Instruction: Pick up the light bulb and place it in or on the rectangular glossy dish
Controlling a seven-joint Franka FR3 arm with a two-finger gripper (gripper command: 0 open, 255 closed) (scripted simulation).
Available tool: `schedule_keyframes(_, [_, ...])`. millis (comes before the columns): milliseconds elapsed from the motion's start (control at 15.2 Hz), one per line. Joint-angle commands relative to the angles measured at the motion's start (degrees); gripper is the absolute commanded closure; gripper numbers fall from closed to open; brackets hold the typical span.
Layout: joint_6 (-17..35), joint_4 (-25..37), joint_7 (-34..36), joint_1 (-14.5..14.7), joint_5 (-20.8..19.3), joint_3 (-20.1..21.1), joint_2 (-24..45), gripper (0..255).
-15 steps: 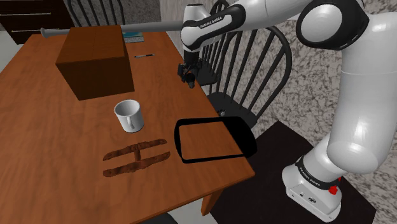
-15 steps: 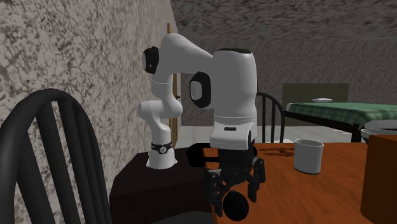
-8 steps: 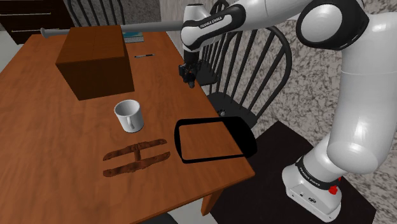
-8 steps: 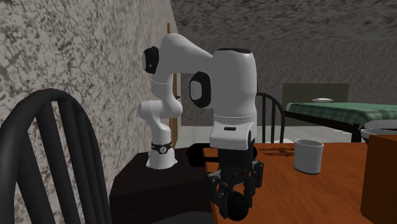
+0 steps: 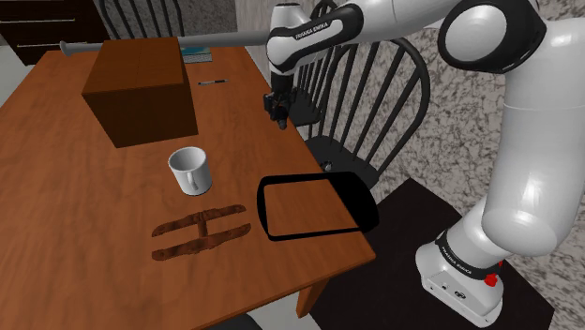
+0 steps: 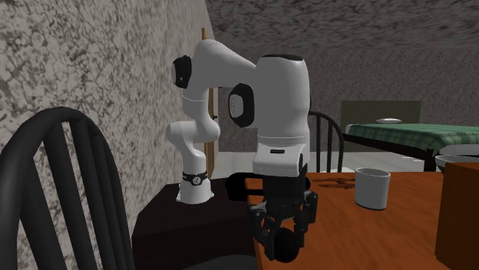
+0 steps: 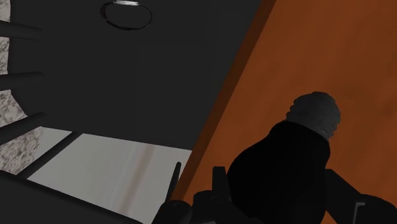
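The light bulb is drawn all black and sits on the brown table close to the edge beside the chair. My black gripper points down over it, its fingers closed against the bulb's sides. In the second exterior view the round bulb is clasped low between the fingers of the gripper. In the wrist view the bulb lies between the gripper fingers, with its ribbed base pointing away from the hand. The rectangular glossy black dish stands at the table's near corner, well apart from the gripper.
A brown box, a white mug, two brown strips, a pen and a long grey rod are on the table. A black spindle chair stands just beyond the edge by the gripper.
The fingers have drawn in from wide apart and now clasp the bulb. The arm has barely moved since.
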Motion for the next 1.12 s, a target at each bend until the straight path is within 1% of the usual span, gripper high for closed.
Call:
schedule_keyframes(0, [-1.21, 0.68, 0.06, 0.02, 0.05, 0.05, -0.52, 255])
schedule_keyframes(1056, [-11.81, 7.70, 0.26, -0.04, 0.39, 0.28, -4.13, 255])
